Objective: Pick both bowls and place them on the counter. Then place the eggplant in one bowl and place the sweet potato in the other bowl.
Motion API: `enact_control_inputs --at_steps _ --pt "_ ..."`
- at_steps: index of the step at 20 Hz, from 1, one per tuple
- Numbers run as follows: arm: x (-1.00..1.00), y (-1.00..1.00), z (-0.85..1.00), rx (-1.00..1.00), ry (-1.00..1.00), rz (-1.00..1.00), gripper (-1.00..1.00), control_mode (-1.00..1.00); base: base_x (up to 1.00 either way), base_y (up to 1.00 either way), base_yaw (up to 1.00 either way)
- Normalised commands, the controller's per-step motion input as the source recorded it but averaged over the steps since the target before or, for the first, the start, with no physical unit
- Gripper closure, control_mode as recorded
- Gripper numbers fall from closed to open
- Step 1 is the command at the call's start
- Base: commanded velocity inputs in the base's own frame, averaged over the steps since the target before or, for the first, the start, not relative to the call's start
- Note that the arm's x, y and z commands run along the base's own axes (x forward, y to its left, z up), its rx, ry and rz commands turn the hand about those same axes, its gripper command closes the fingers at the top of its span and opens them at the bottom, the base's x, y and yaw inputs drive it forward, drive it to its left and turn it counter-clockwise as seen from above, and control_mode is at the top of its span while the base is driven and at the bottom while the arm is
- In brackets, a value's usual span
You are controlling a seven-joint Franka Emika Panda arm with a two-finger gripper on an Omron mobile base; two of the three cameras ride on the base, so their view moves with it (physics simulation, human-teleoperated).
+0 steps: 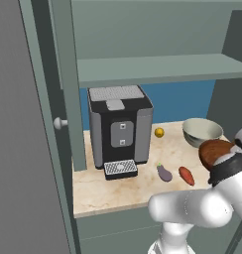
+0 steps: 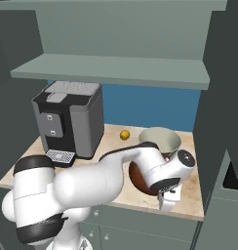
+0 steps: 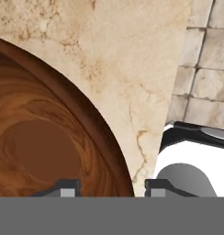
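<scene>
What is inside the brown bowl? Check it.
The brown bowl shows bare wood-grain inside, no vegetable. The eggplant and sweet potato lie on the counter. The arm covers part of the bowl.

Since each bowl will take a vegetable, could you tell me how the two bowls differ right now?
The grey-beige bowl is pale ceramic; the brown bowl is dark and wood-grained. The grey-beige bowl sits further back, the brown bowl near the counter front edge by the gripper. Both are wide, round, upright and empty.

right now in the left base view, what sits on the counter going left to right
coffee machine → small yellow ball → eggplant → sweet potato → grey-beige bowl → brown bowl, partly behind the arm
</scene>
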Motion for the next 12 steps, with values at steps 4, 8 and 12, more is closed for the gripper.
enact_control_inputs --at_steps 4,8,12 --pt "-0.01 0.00 0.19 0.00 0.00 0.00 -1.00 -1.00 0.00 0.00 0.00" --pt "-0.08 0.00 0.27 0.00 0.00 0.00 -1.00 -1.00 0.00 0.00 0.00" --pt "-0.23 0.11 0.35 0.00 0.00 0.00 -1.00 -1.00 0.00 0.00 0.00"
